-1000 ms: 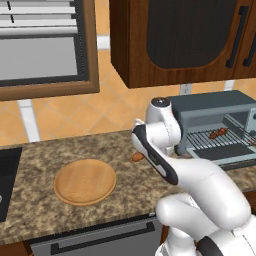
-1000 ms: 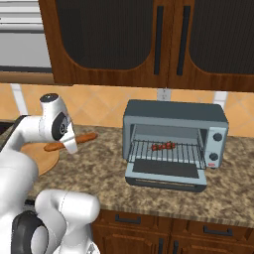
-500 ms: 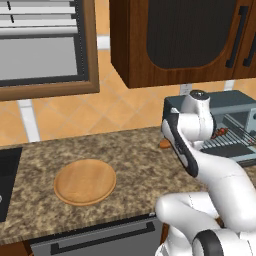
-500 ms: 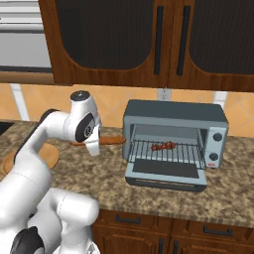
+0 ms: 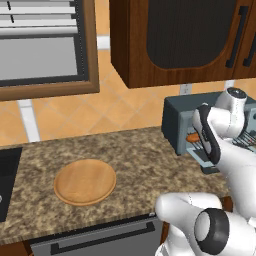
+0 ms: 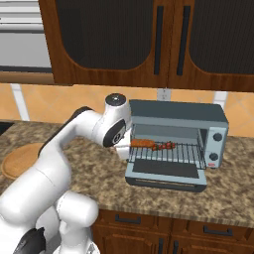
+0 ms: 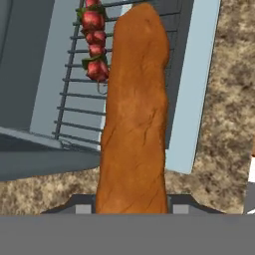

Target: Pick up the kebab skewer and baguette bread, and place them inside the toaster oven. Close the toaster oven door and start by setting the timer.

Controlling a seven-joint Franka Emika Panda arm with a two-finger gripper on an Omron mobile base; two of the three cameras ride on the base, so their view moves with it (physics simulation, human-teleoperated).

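Observation:
My gripper [image 7: 132,206] is shut on the baguette bread [image 7: 134,114], an orange-brown loaf that sticks out forward from between the fingers. The loaf [image 6: 140,143] hangs at the left side of the open toaster oven [image 6: 178,111], its far end over the wire rack [image 7: 74,99]. On that rack lies the kebab skewer [image 6: 163,146], close beside the loaf's tip [image 7: 93,40]. The toaster oven door [image 6: 166,178] is dropped down flat in front. From the left base view, the loaf [image 5: 192,137] peeks out past my hand at the oven's mouth [image 5: 175,120].
A round wooden plate [image 5: 85,181] lies bare on the granite counter [image 5: 130,160] to the left of the oven, also seen as the plate [image 6: 17,158]. Dark wall cabinets [image 6: 149,39] hang above. The oven's knobs [image 6: 217,137] sit on its right strip.
My arm has swung right from beside the wooden plate to the oven's mouth, carrying the baguette bread along. The skewer has stayed on the rack.

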